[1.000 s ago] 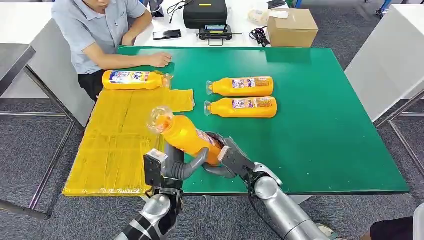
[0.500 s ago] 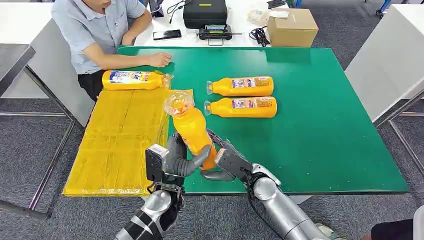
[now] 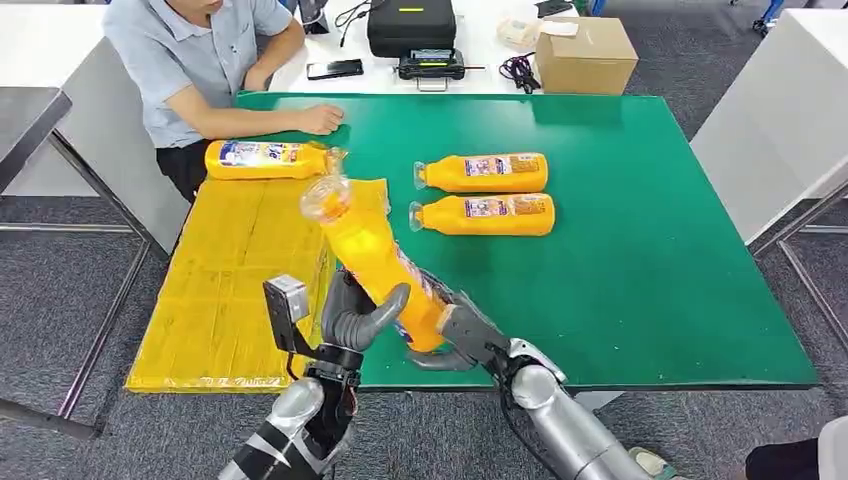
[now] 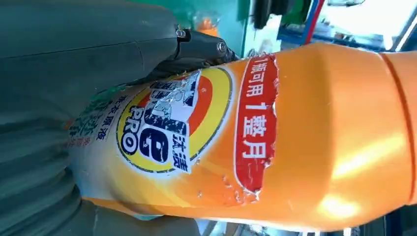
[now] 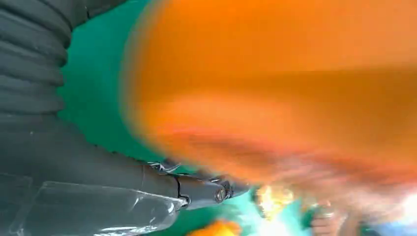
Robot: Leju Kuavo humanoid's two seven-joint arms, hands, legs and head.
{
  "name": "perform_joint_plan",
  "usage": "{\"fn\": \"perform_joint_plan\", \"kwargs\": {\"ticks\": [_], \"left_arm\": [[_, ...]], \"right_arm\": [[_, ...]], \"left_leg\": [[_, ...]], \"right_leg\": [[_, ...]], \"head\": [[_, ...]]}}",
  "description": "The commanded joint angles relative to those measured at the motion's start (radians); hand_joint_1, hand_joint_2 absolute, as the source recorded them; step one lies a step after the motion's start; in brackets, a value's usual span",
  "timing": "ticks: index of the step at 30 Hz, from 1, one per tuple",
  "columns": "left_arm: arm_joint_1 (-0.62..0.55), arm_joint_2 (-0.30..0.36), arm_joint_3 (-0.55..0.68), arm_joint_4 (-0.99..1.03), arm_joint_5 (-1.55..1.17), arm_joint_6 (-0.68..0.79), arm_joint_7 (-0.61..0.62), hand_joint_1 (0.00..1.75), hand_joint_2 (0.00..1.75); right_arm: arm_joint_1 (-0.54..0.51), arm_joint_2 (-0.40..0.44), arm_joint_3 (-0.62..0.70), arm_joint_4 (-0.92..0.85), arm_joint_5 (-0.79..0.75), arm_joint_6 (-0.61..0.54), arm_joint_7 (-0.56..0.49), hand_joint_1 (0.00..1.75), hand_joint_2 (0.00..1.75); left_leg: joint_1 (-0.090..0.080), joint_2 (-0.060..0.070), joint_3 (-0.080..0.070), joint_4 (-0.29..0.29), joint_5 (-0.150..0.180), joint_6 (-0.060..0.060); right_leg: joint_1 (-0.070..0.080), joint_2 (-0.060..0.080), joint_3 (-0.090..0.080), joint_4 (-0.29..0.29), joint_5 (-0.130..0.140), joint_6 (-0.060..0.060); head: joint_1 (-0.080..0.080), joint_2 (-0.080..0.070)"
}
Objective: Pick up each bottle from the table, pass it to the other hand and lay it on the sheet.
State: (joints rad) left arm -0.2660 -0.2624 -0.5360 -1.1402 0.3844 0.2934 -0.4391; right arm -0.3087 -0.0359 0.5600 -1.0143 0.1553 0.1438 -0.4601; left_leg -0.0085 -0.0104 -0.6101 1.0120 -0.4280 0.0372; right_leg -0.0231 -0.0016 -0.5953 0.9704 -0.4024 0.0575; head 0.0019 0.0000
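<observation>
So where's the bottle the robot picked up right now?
In the head view the held bottle is between the left hand and right hand, above the near table edge, beside the yellow sheet.

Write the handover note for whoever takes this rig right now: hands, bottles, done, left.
Left hand grips and right hand has released the tilted orange plastic bottle above the table's near edge, mid-pass.
One orange bottle with blue label lies at the far end of the yellow sheet.
Two orange bottles lie on the green table.
Left: finish the pass, lay this bottle down, then those two.
</observation>
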Motion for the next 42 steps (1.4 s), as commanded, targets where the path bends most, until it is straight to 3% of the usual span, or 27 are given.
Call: {"fn": "perform_joint_plan", "kwargs": {"ticks": [1,3,4,6,19,20,23,28,34,38,42], "left_arm": [[-0.039,0.085,-0.008,0.017,-0.194,0.138,-0.050,1.75,1.75],[-0.070,0.112,-0.013,0.073,-0.582,0.405,-0.069,1.66,1.75],[-0.034,0.044,0.243,0.070,-1.019,0.405,-0.057,1.64,1.75],[-0.056,0.068,0.247,0.103,-0.975,0.405,-0.086,1.64,1.75],[-0.053,0.061,0.248,0.098,-0.981,0.405,-0.085,1.69,1.75],[-0.033,0.030,0.351,0.063,-1.220,0.405,-0.022,1.73,1.75],[-0.061,0.080,0.422,0.065,-1.468,0.405,0.062,1.71,1.75],[-0.169,0.132,0.539,0.244,-1.546,0.405,0.127,1.71,1.75],[-0.347,0.264,0.406,0.655,-1.758,0.386,0.387,1.75,1.75],[-0.391,0.305,0.331,0.748,-1.878,0.367,0.506,1.75,1.75],[-0.393,0.322,0.327,0.767,-1.891,0.319,0.539,1.55,1.75]], "right_arm": [[0.069,-0.026,-0.091,0.035,0.016,-0.019,-0.024,0.00,1.75],[0.077,-0.024,-0.105,0.033,0.045,-0.038,-0.024,0.00,1.75],[0.074,-0.019,-0.117,0.045,0.072,-0.056,-0.034,0.00,1.75],[0.069,-0.014,-0.127,0.055,0.083,-0.057,-0.041,0.00,1.75],[0.069,-0.013,-0.127,0.054,0.083,-0.057,-0.041,0.00,1.75],[0.075,-0.012,-0.136,0.047,0.111,-0.093,-0.041,0.00,1.75],[0.085,-0.017,-0.163,0.022,0.161,-0.150,-0.036,0.00,1.75],[0.085,0.000,-0.206,-0.027,0.235,-0.213,-0.034,0.00,1.75],[0.094,0.025,-0.216,-0.078,0.245,-0.205,-0.045,0.00,1.75],[0.087,0.032,-0.214,-0.108,0.238,-0.207,-0.076,0.00,1.75],[0.126,0.047,-0.233,-0.228,0.173,-0.172,-0.109,0.00,1.75]], "left_leg": [[0.001,0.001,0.003,-0.001,-0.001,-0.002],[0.001,0.001,0.004,-0.001,-0.001,-0.003],[0.002,0.000,0.004,-0.001,-0.001,-0.003],[0.002,0.004,0.006,-0.001,-0.002,-0.003],[0.001,0.000,0.003,-0.001,-0.001,-0.002],[0.001,0.001,0.002,0.000,-0.001,-0.002],[0.002,0.003,0.004,0.000,-0.002,-0.003],[0.001,0.003,0.002,0.000,0.000,-0.002],[0.003,0.002,0.005,-0.001,0.000,-0.005],[0.002,0.003,0.003,0.000,0.001,-0.003],[0.003,0.003,0.004,0.001,-0.001,-0.004]], "right_leg": [[0.001,0.000,0.003,-0.001,-0.001,-0.002],[0.002,0.000,0.004,-0.001,-0.001,-0.003],[0.002,-0.001,0.005,-0.001,-0.001,-0.003],[0.003,0.003,0.005,-0.001,-0.001,-0.004],[0.001,0.000,0.003,-0.001,-0.001,-0.002],[0.001,0.001,0.002,-0.001,0.000,-0.002],[0.002,0.002,0.004,0.000,-0.001,-0.003],[0.001,0.002,0.001,0.000,0.000,-0.003],[0.003,0.001,0.004,0.000,-0.001,-0.004],[0.002,0.002,0.002,0.001,-0.001,-0.003],[0.003,0.001,0.002,0.002,-0.002,-0.004]], "head": [[0.000,0.000],[0.000,0.000],[0.000,0.000],[0.000,0.000],[0.000,0.000],[0.000,0.000],[0.000,0.000],[0.000,0.000],[0.000,0.000],[0.000,0.000],[0.000,0.000]]}}
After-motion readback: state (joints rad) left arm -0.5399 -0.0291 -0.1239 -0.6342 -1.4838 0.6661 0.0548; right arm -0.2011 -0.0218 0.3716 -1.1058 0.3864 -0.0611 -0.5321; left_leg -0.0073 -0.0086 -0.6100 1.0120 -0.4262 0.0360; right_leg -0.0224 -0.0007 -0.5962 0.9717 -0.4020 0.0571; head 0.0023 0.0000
